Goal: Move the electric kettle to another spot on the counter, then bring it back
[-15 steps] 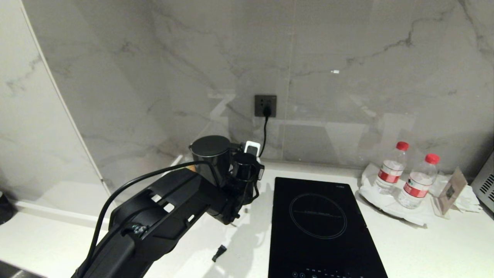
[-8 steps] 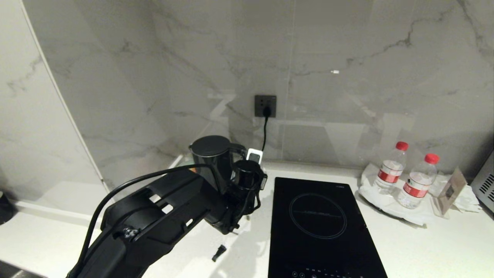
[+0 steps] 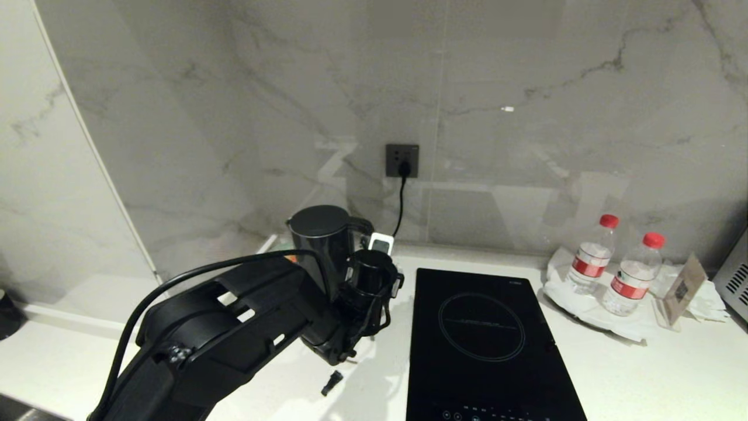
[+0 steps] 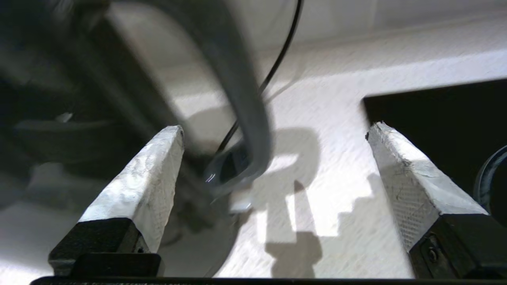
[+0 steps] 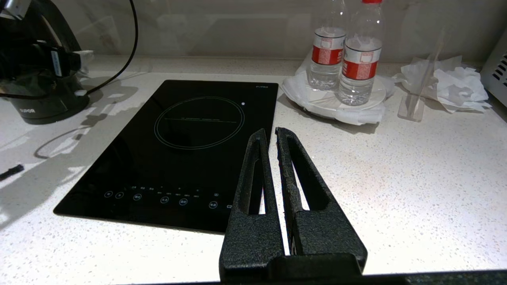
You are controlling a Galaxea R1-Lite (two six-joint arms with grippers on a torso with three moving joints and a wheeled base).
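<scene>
Currently: electric kettle (image 3: 324, 242) upright at back of counter (image 3: 362, 374); loop handle (image 4: 245, 118) unheld between wide-spread fingers (image 4: 150, 178) of left gripper (image 4: 273, 130). Right gripper (image 5: 271, 136) farther, nearly closed.

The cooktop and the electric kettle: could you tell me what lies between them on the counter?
Only bare counter crossed by a black power cord separates the kettle from the cooktop, shown in the right wrist view.
</scene>
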